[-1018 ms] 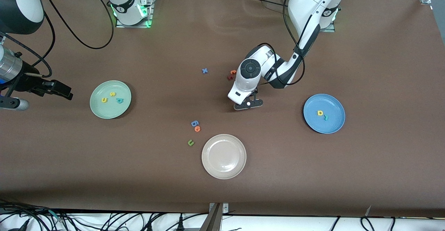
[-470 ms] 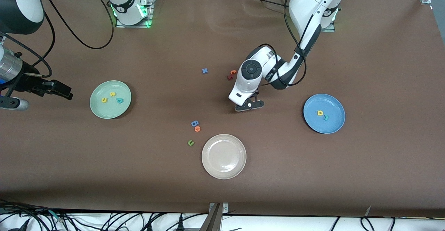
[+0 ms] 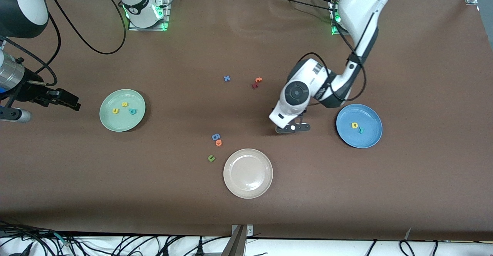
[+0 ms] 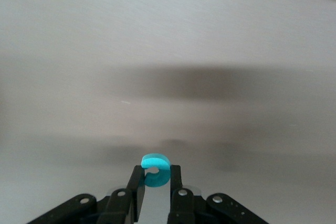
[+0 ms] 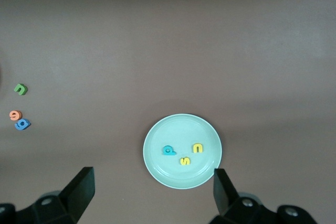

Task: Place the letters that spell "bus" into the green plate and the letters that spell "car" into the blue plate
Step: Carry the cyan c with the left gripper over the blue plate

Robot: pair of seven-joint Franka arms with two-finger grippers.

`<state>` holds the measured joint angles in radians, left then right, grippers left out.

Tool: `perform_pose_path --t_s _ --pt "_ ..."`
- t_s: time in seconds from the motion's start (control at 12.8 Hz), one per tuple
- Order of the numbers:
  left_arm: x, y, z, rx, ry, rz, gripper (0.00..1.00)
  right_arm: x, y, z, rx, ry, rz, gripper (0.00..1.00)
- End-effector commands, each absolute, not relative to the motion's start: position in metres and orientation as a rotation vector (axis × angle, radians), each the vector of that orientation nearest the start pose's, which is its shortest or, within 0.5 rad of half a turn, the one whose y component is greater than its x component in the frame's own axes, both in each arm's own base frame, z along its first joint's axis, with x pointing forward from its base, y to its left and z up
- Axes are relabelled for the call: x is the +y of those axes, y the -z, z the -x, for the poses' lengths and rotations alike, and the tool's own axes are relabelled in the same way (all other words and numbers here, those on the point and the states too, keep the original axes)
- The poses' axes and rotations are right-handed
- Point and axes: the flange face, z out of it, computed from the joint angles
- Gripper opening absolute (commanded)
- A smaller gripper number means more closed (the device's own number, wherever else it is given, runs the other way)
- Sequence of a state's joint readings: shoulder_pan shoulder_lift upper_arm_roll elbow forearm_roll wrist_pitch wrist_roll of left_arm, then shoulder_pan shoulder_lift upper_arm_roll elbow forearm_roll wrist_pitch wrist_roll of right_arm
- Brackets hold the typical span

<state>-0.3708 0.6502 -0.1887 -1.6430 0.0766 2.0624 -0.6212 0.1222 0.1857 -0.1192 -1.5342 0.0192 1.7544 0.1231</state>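
In the front view, the left gripper (image 3: 292, 128) hung over bare table (image 3: 404, 194) between the cream-white plate (image 3: 248, 173) and the blue plate (image 3: 359, 126), presumably positioned for transfer to the latter. The blue plate held the yellow "a" (image 3: 354, 125) and the teal "r" (image 3: 361, 130); the green plate (image 3: 122, 110) held the yellow "u" (image 3: 115, 111), the yellow "s" (image 3: 124, 104) and the teal "b" (image 3: 132, 111), so "bus" appeared complete. The right gripper (image 3: 63, 99) waited over the table just outside the green plate, toward the right arm's end. In the left wrist view, the jaws were almost closed, pinching the teal "c" (image 4: 155, 164). In the right wrist view, the jaws stood wide apart and empty beside the green plate.
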Motion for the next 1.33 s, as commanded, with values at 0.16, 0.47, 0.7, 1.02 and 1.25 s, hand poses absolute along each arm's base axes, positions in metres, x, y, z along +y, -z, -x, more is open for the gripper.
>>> perform_pose_path --t_s 0.16,0.47,0.7,1.02,1.25 --pt "-0.240 -0.244 -0.602 0.196 -0.485 3.006 0.19 0.009 -0.555 -0.623 0.211 0.071 3.141 1.00" --pt "-0.173 -0.247 -0.622 0.361 -0.513 2.976 0.19 0.008 -0.555 -0.623 0.214 0.071 3.141 1.00" --pt "-0.124 -0.237 -0.630 0.539 -0.538 2.913 0.20 0.007 -0.553 -0.624 0.216 0.066 3.142 1.00" --pt "-0.092 -0.227 -0.633 0.724 -0.583 2.888 0.27 0.006 -0.553 -0.624 0.214 0.066 3.142 1.00" --pt "-0.070 -0.227 -0.640 0.904 -0.587 2.833 1.00 0.006 -0.552 -0.624 0.214 0.064 3.142 1.00"
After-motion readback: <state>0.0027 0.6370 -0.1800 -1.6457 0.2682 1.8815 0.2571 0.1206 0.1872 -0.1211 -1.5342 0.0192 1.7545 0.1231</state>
